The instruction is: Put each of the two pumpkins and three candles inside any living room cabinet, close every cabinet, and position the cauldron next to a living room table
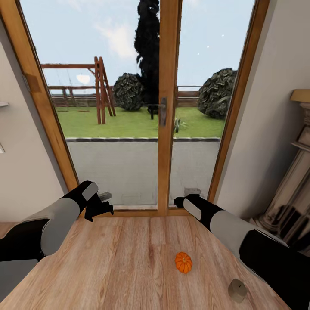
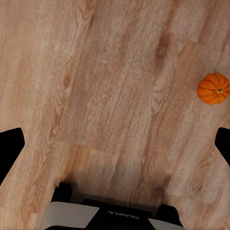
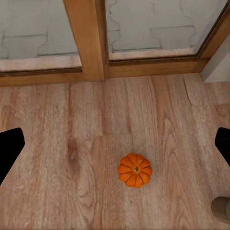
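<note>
We see a ribbed orange pumpkin (image 1: 183, 262) and a stubby grey-beige candle (image 1: 237, 289) near each other on the wood-plank floor (image 1: 129, 267) before a wood-framed glass door (image 1: 168, 107). Both grippers, left (image 1: 100, 206) and right (image 1: 177, 201), hover with fingers apart, empty.

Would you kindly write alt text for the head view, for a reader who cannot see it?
A small orange pumpkin and a stubby grey-beige candle lie on the wooden floor before a wood-framed glass door onto a garden. The robot's two arms reach forward, left tool and right tool hanging empty above the floor.
</note>
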Robot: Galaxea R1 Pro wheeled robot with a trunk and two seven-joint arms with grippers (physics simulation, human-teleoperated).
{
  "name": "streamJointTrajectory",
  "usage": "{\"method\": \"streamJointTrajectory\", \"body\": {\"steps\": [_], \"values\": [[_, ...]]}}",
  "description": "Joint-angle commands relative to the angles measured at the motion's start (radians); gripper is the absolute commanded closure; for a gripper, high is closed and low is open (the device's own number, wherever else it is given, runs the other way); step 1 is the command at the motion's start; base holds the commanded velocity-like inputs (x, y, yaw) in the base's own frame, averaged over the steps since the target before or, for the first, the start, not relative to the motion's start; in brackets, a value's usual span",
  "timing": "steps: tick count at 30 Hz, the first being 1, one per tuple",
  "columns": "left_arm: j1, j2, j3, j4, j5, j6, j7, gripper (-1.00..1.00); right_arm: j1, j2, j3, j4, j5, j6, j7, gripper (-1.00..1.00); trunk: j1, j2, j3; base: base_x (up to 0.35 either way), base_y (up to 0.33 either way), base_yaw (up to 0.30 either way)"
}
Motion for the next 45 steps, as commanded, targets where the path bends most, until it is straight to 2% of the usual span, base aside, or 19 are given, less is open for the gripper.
{"method": "streamJointTrajectory", "body": {"steps": [1, 5, 8, 12, 21, 28, 45], "values": [[0.000, -0.001, 0.006, -0.002, 0.009, 0.003, 0.011, -1.00, -0.001, -0.001, 0.006, -0.001, -0.006, 0.003, -0.006, -1.00, 0.004, -0.008, -0.004, 0.000, 0.000, 0.000], [0.000, -0.002, 0.007, -0.004, 0.010, 0.004, 0.012, -1.00, -0.001, -0.003, 0.005, 0.003, -0.004, 0.003, -0.006, -1.00, 0.019, -0.036, -0.017, 0.000, 0.000, 0.000], [0.000, -0.002, 0.007, -0.004, 0.011, 0.004, 0.012, -1.00, -0.001, -0.019, 0.004, 0.007, -0.005, -0.006, -0.006, -1.00, 0.031, -0.057, -0.026, 0.000, 0.000, 0.000], [0.000, -0.003, 0.007, -0.004, 0.012, 0.004, 0.012, -1.00, -0.001, -0.026, 0.005, 0.008, -0.005, -0.021, -0.006, -1.00, 0.046, -0.085, -0.039, 0.000, 0.000, 0.000], [0.000, -0.002, 0.008, -0.004, 0.012, 0.004, 0.011, -1.00, 0.002, -0.028, 0.005, 0.009, -0.006, -0.029, -0.006, -1.00, 0.081, -0.148, -0.067, 0.000, 0.000, 0.000], [0.000, -0.002, 0.008, -0.004, 0.012, 0.004, 0.012, -1.00, 0.005, -0.028, 0.005, 0.018, -0.006, -0.082, -0.006, -1.00, 0.107, -0.197, -0.089, 0.000, 0.000, 0.000], [0.000, -0.002, 0.009, -0.004, 0.013, 0.004, 0.010, -1.00, 0.005, -0.034, 0.001, 0.020, -0.006, -0.076, -0.010, -1.00, 0.173, -0.316, -0.148, 0.000, 0.000, 0.000]]}}
